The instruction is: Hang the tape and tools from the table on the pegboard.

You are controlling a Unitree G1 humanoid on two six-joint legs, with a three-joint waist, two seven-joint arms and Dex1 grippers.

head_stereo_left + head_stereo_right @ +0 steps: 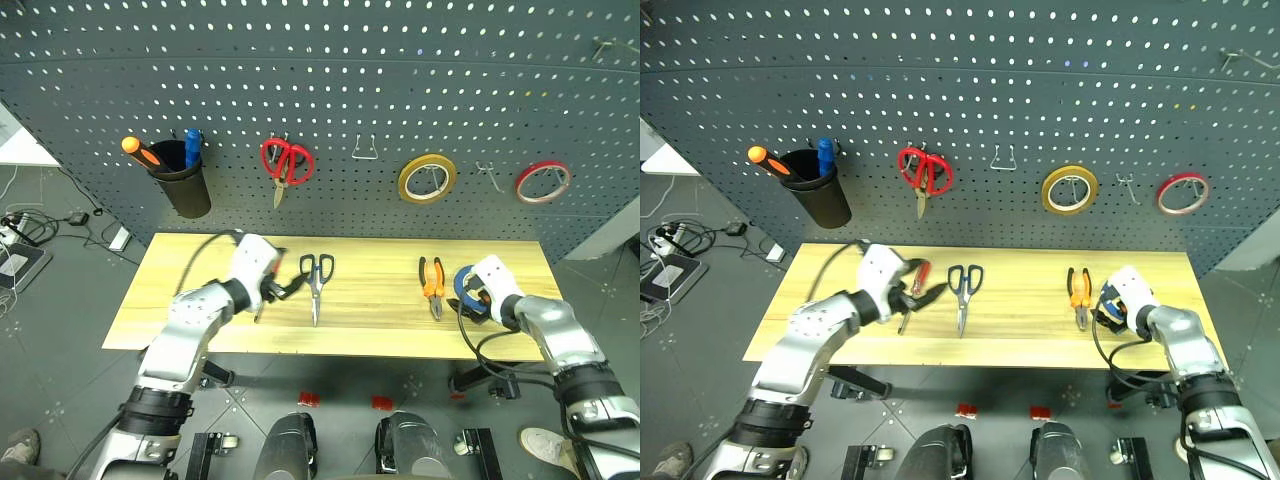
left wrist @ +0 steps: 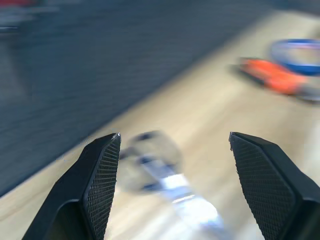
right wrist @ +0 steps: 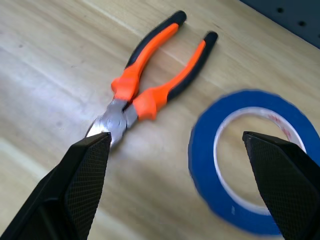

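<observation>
L pincer (image 1: 936, 292) spread, holds nothing; hovers over tabletop (image 1: 380, 320) mid-left. Red-handled screwdriver (image 1: 912, 293) lies just beside/under it on the near-left side. Blue-grey scissors (image 1: 317, 285) just to its right, handles toward pegboard (image 1: 330, 80), blades toward front edge. Bare planks between scissors and pliers give room to move.

R pincer (image 3: 182, 200) spread wide, holds nothing; sits low near tabletop's right end. Blue tape (image 3: 255, 160) lies flat just ahead, toward its right finger (image 3: 287, 190); contact: cannot tell. Pliers (image 3: 150, 82) lie ahead toward left finger (image 3: 82, 187), nose close to fingertip, orange-black handles pointing away to pegboard. Tape and pliers near each other, apart. Tape is well in from tabletop's right edge; good margin there.

Pegboard behind tabletop's rear edge: black cup (image 1: 183, 178) w/ pens at left, red scissors (image 1: 286, 163) hung, bare wire hooks (image 1: 365, 148), yellow tape ring (image 1: 427, 179), red tape ring (image 1: 542, 182). All task items on tabletop, none hung.
</observation>
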